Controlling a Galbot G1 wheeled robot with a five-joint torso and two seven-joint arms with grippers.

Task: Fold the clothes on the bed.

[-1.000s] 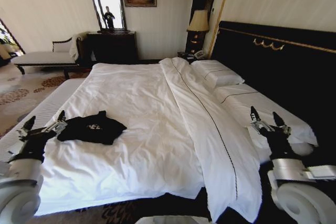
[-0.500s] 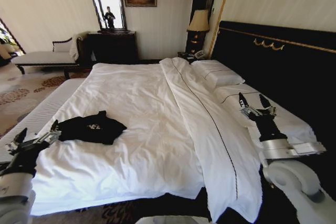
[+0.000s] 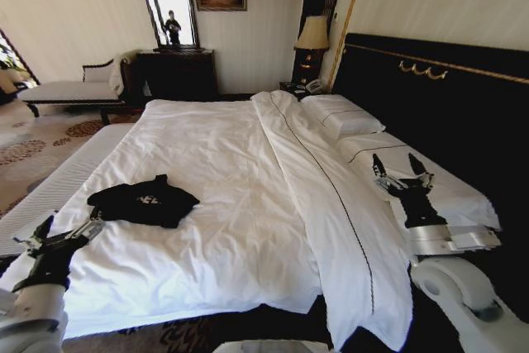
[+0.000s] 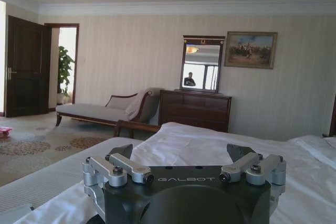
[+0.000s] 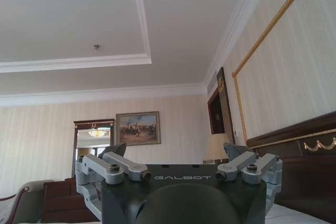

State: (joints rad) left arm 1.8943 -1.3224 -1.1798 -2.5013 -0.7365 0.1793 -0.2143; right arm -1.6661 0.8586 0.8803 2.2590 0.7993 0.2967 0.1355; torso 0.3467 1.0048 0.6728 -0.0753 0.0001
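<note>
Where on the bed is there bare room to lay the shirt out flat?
Bare duvet lies between the shirt and the folded-back strip, up to the far edge. Crowded spots: pillows by the headboard, and the near-left edge beside the left gripper.

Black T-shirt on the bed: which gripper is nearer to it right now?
Left. The left gripper sits just beside the black T-shirt, apart from it; the right gripper is across the bed by the pillows.

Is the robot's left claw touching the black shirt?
Apart. In the head view the left gripper hangs open near the bed's edge, with its right fingertip in line with the left edge of the black T-shirt.
</note>
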